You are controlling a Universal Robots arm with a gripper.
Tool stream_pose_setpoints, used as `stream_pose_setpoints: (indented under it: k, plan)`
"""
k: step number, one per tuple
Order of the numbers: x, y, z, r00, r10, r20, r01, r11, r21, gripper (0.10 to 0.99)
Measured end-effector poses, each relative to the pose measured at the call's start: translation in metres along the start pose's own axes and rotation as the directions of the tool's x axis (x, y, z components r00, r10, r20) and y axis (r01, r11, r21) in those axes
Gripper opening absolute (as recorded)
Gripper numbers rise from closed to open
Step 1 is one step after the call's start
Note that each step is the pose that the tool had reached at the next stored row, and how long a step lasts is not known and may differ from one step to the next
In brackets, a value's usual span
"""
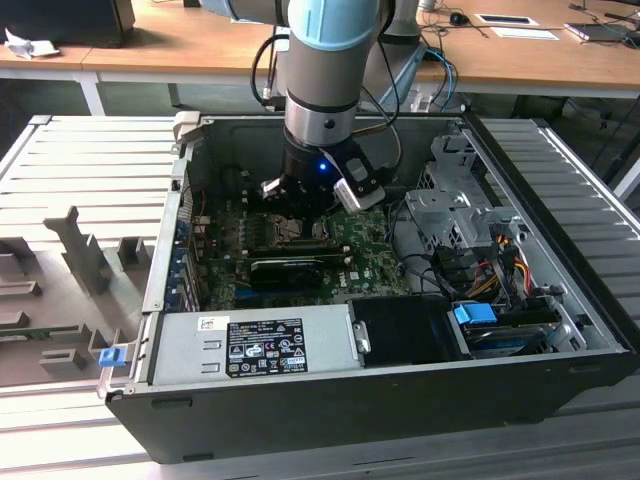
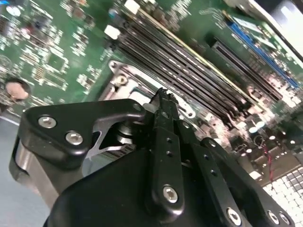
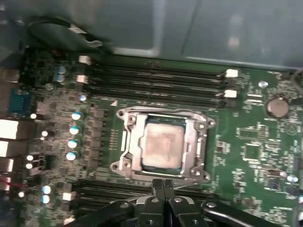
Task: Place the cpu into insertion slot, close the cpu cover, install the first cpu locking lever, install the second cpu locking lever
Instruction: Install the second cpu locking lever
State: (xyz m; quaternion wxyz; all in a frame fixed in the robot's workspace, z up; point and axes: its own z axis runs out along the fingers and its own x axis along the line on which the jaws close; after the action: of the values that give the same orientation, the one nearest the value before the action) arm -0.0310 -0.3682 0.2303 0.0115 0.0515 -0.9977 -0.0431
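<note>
Claw (image 3: pixel 163 185), black and two-fingered, hangs low inside the open dark-grey computer case (image 1: pixel 560 310), its fingertips pressed together with nothing between them, poised at the edge of the small square socket with the silvery metal rim, the insertion slot (image 3: pixel 124 137), on the green circuit board (image 3: pixel 246 151). In the first wrist view the cpu (image 3: pixel 162 147), a thin square chip with a pale beige-silver face, already sits in that slot, and the cpu cover (image 3: pixel 193 142), a silvery-grey metal frame plate with a square window, lies flat over it, so that the chip shows through the window. Placing the chip and closing the cover therefore look finished; the step in hand is, as I judge it, the first locking lever, since the closed fingertips stand right at the socket's near edge, where a thin wire lever appears to run, though I cannot tell whether they touch it. Seating it would call for a firm push down and sideways under its catch without scraping the board. By count: one chip, one socket, one cover, one claw, and two banks of long black memory slots (image 3: pixel 156 81), one on each side of the socket. Whether both levers are still free is too fine to make out.
</note>
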Motion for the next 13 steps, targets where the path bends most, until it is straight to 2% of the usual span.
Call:
stream_pose_setpoints:
  k: [3,5,8,10,13]
  plan:
    - [0.0099,-0.0017,0.0013,1.0000,-0.009,-0.0004,0.009,1.0000,-0.004,0.106]
    - [0.0124,-0.0073,0.0009,0.9999,-0.010,0.0018,0.010,0.9997,-0.024,0.106]
    - [0.0176,-0.0104,0.0010,0.9999,-0.013,0.0040,0.013,0.9990,-0.042,0.106]
    - [0.0213,-0.0129,0.0023,0.9997,-0.022,0.0038,0.023,0.9987,-0.047,0.106]
    - [0.0260,-0.0129,0.0072,0.9995,-0.032,0.0031,0.032,0.9983,-0.048,0.106]
